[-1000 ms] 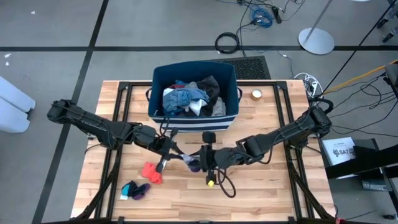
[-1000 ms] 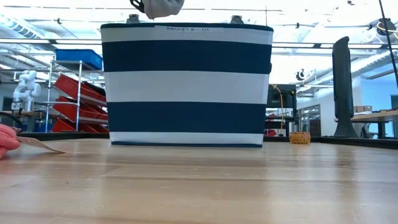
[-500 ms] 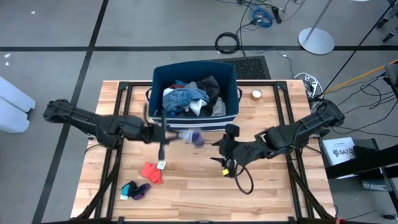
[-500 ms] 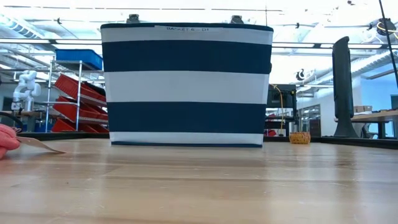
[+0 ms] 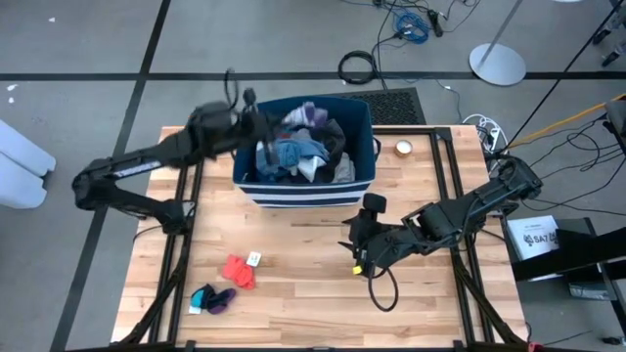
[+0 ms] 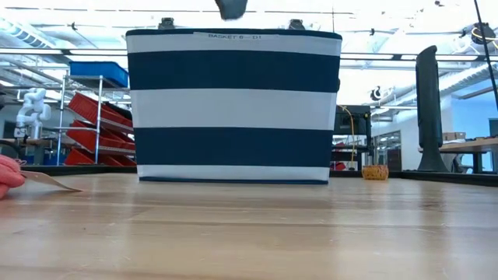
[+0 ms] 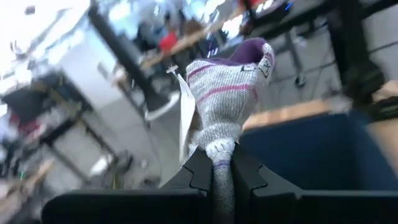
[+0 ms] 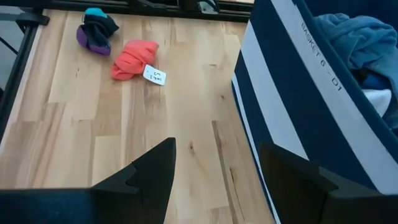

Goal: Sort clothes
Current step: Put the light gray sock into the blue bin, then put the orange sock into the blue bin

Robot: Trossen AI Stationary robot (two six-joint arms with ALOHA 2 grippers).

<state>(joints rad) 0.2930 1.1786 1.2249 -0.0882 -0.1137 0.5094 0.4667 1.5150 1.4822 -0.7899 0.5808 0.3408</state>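
High view shows our left pincer (image 5: 252, 106) raised over the back left corner of the navy striped bin (image 5: 305, 194), with a grey sock with purple stripes (image 5: 311, 116) hanging over the heap of clothes (image 5: 298, 156) inside. In the left wrist view the two fingers are clamped tight on the sock's cuff, its purple toe and a white tag standing away from them.

We judge the step to be moving this sock to its place, though we cannot tell from here whether it is meant to drop into the bin or go elsewhere. To do it well we should keep the grip firm until the sock hangs fully over its target, then part the fingers wide so the knit does not snag on the pads.

Our right pincer (image 8: 214, 177) waits high over the desk (image 5: 293, 293) in front of the bin, fingers spread and holding nothing. A red sock (image 5: 238, 270) with its tag and a teal and purple pair (image 5: 212, 298) lie apart on the front left of the desk; we should keep the two arms well clear of each other when reaching for those.
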